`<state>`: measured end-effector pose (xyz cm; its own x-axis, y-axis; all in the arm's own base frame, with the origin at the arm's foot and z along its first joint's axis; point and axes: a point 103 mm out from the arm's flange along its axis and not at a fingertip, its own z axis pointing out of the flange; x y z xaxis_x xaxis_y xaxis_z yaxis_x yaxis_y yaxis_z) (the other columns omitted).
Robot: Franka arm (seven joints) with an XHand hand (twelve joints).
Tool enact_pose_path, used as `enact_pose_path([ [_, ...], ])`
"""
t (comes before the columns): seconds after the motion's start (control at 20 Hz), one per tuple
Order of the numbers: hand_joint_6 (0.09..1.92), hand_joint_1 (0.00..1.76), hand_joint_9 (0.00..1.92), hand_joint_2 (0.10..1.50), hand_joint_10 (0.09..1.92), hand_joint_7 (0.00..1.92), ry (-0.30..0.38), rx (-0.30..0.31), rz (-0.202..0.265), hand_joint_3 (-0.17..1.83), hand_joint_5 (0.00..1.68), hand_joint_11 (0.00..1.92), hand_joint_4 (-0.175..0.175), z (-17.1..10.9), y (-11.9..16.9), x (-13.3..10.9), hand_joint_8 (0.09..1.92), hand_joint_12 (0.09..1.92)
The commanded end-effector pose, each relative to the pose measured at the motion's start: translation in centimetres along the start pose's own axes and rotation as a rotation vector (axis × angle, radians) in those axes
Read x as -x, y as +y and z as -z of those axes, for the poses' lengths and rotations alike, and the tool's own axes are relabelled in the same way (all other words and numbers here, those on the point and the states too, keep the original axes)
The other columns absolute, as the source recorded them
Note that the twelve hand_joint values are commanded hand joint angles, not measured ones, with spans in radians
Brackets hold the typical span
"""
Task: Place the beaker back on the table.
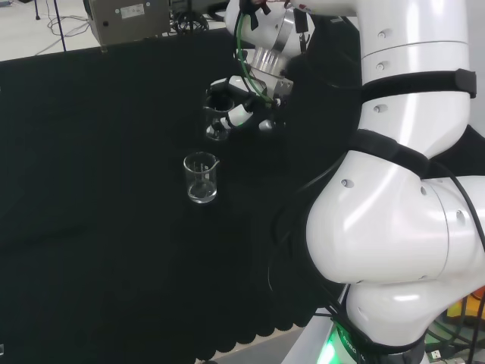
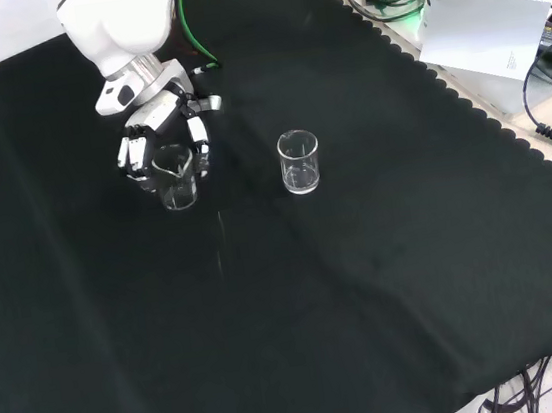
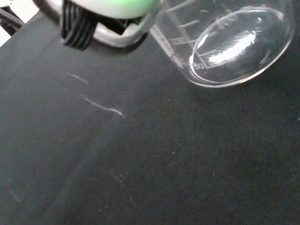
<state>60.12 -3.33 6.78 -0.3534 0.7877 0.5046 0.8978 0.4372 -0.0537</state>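
Black cloth (image 3: 140,164) up close in wrist view, held beaker (image 3: 229,42) above it; hand (image 2: 162,140) fingers curled round the beaker (image 2: 176,178), second beaker (image 2: 300,161) standing apart, right in front view

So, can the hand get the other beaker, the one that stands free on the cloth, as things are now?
Probably not yet. The hand has its fingers curled around a beaker, so it is occupied. The free beaker stands apart to the right in the front view, with bare cloth around it, so nothing else blocks it.

The hand (image 2: 163,145) hangs low from the arm; fingers (image 2: 197,136) curled inward, pointing down.
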Motion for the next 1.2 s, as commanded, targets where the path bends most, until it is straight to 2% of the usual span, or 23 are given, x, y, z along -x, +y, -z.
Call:
enact_pose_path([
  [0.05, 0.59, 0.93, 0.52, 0.6, 0.67, 0.4, -0.011, -0.072, -0.034, 0.64, 0.37, 0.16, -0.065, 0.0, -1.1, -0.1, 0.75, 1.42],
  [0.25, 0.49, 0.92, 0.49, 0.59, 0.69, 0.37, -0.027, -0.077, -0.044, 0.63, 0.36, 0.12, -0.07, 0.6, -1.6, -0.6, 0.75, 1.44],
  [0.45, 0.4, 0.9, 0.4, 0.58, 0.71, 0.31, -0.048, -0.028, -0.039, 0.62, 0.35, 0.07, -0.077, 2.6, -2.4, -1.8, 0.75, 1.47],
  [0.75, 0.26, 0.84, 0.28, 0.57, 0.76, 0.18, -0.101, 0.039, -0.049, 0.58, 0.32, 0.0, -0.08, 7.2, -4.6, -4.4, 0.73, 1.48],
  [1.2, 0.21, 0.82, 0.27, 0.58, 0.76, 0.16, -0.153, 0.079, -0.146, 0.57, 0.33, 0.0, -0.082, 11.4, -10.8, -8.4, 0.73, 1.48],
])
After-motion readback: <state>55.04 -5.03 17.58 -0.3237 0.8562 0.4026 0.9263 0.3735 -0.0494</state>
